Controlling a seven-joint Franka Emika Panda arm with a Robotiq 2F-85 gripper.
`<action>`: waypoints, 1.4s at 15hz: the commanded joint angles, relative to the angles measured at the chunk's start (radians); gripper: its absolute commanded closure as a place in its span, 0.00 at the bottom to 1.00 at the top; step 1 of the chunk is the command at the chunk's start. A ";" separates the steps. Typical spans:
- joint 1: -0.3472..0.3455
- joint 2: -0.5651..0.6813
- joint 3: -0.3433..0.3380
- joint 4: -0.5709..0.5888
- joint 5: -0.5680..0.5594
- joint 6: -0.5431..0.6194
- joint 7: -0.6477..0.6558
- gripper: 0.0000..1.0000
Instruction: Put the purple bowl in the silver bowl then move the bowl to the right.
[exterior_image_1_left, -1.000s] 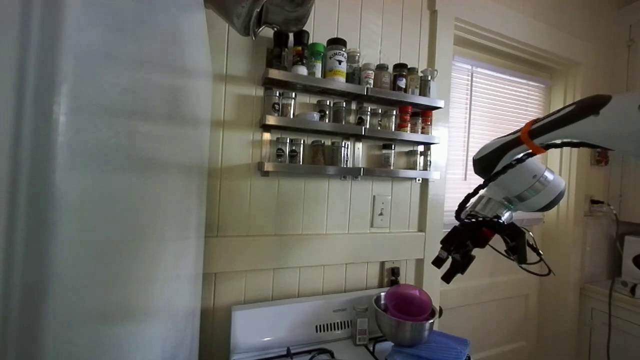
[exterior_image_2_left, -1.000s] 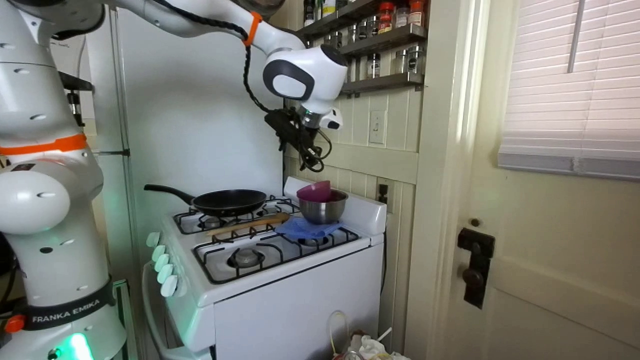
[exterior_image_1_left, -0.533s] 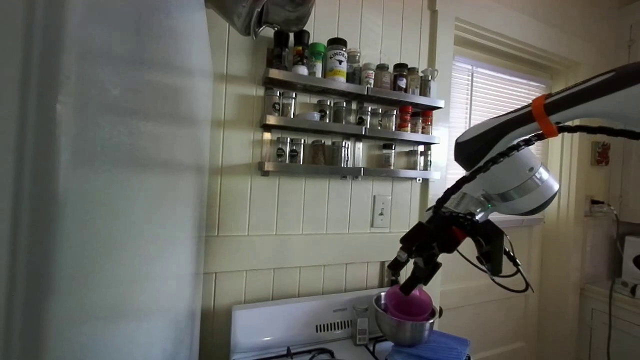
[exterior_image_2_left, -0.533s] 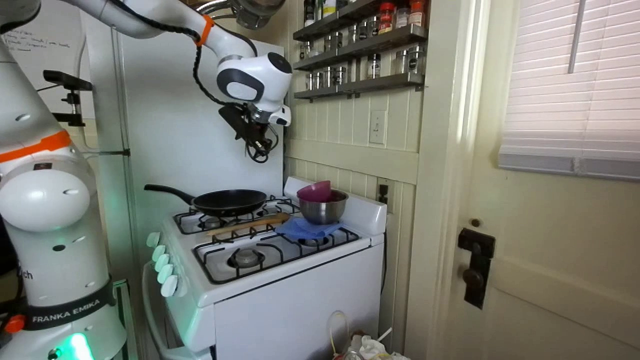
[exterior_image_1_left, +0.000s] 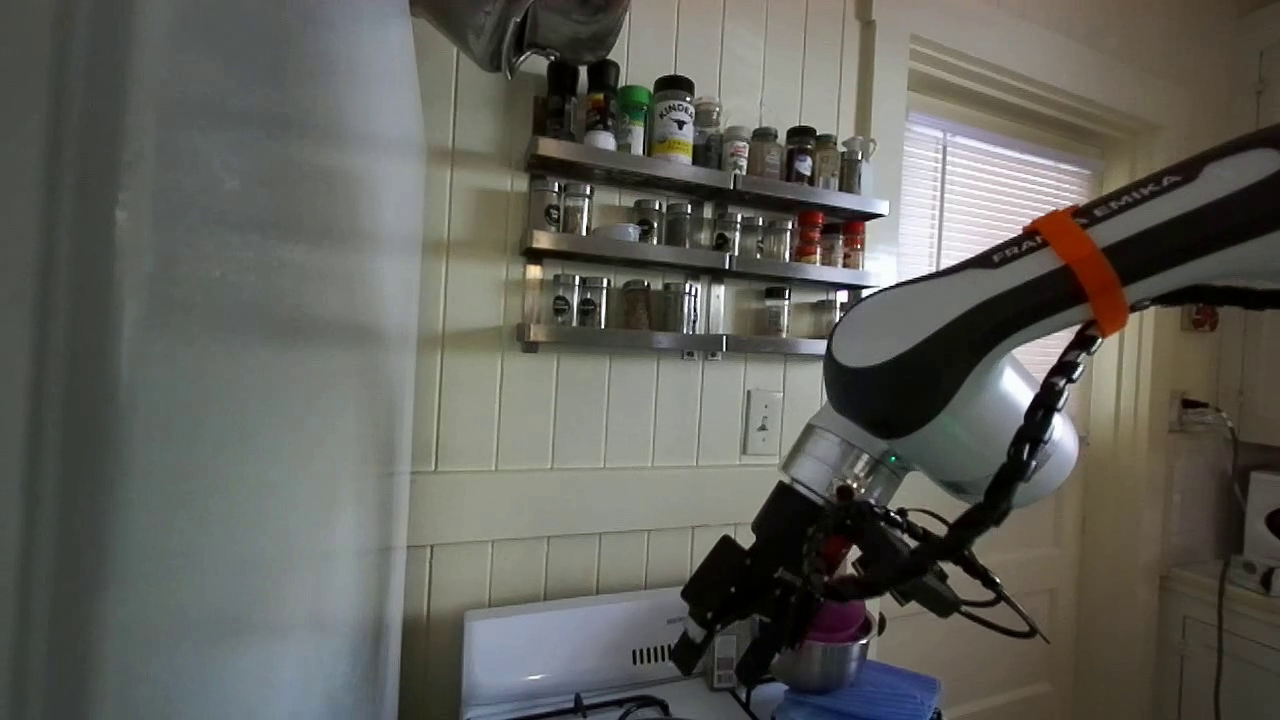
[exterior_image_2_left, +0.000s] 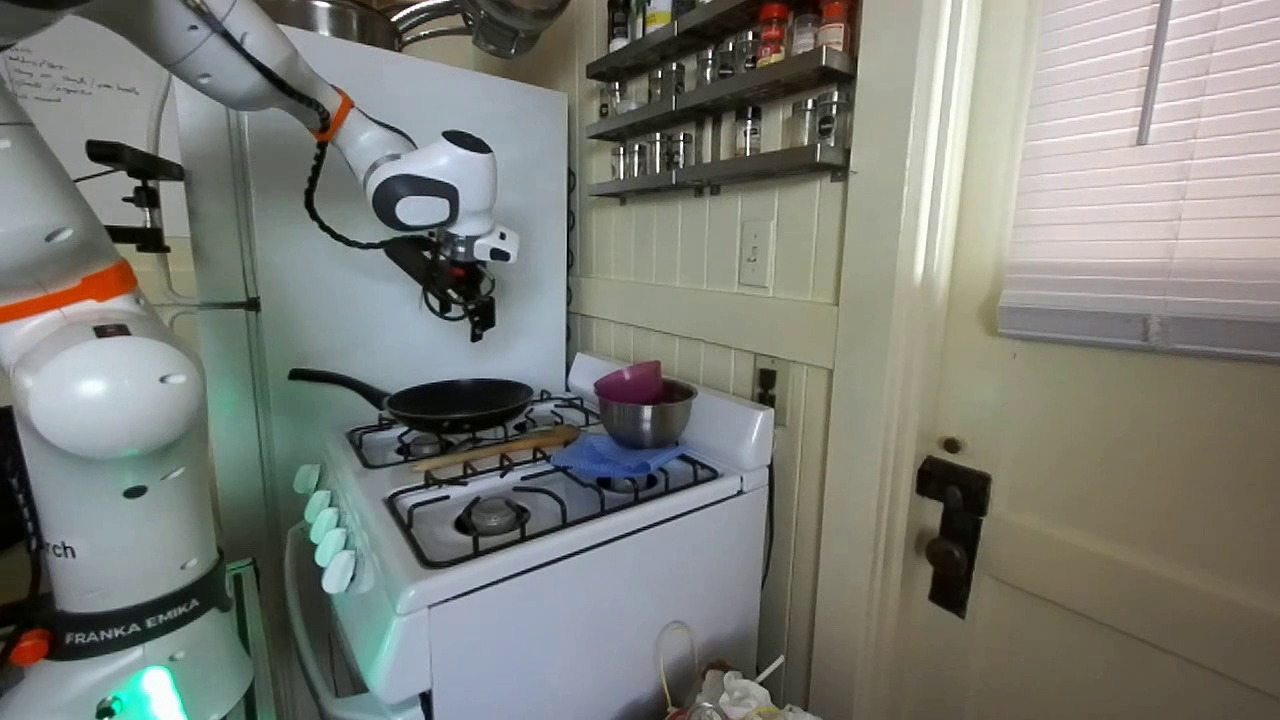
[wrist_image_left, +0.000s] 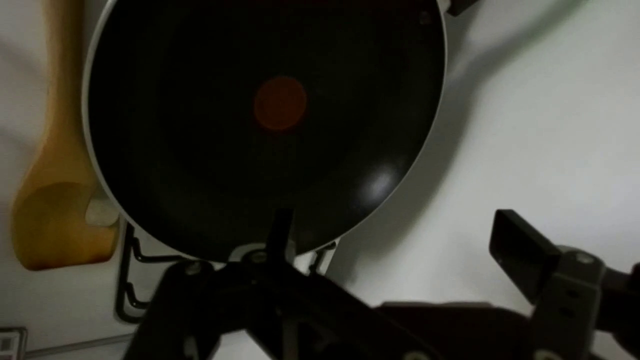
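1. Claw (wrist_image_left: 393, 225) is wide: in the wrist view its 2 fingers (wrist_image_left: 522, 250) stand well apart, w/ the edge of the frying pan (wrist_image_left: 200, 125) & a pale surface (wrist_image_left: 540, 125) showing thru the gap.
2. Purple bowl (exterior_image_2_left: 630, 382) is in the silver bowl (exterior_image_2_left: 645, 428), tilted, upper part sticking up past the rim. Its base is hidden, so can't tell what it touches down there.
3. Silver bowl stands approx. upright on a blue cloth (exterior_image_2_left: 600, 457), toward the back of the counter (exterior_image_2_left: 570, 538) (i.e. white stove top), near the raised back panel (exterior_image_2_left: 735, 430).
4. Rel. to claw: in an exterior view the arm (exterior_image_2_left: 430, 190) holds the claw higher than both bowls & off to their left as seen there, well apart.
5. In an exterior view the claw crosses in front of both bowls & hides part of each; some of the purple bowl (exterior_image_1_left: 840, 622) & the lower part of the silver bowl (exterior_image_1_left: 822, 668) show past it. There the claw slants, tips angled down.
6. Wrist view: pan's dark inside fills most of the middle, w/ a reddish round mark (wrist_image_left: 280, 104); wooden spoon (wrist_image_left: 65, 230) lies just beside the rim.
7. In an exterior view the pan (exterior_image_2_left: 460, 402) is left of the bowls, near but apart; spoon lies btwn pan & cloth.
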 joint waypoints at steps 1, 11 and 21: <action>0.046 0.038 -0.043 -0.031 -0.031 0.046 0.083 0.00; 0.021 0.081 -0.257 -0.080 0.016 -0.041 -0.016 0.00; 0.030 0.196 -0.194 -0.068 0.146 -0.045 0.036 0.00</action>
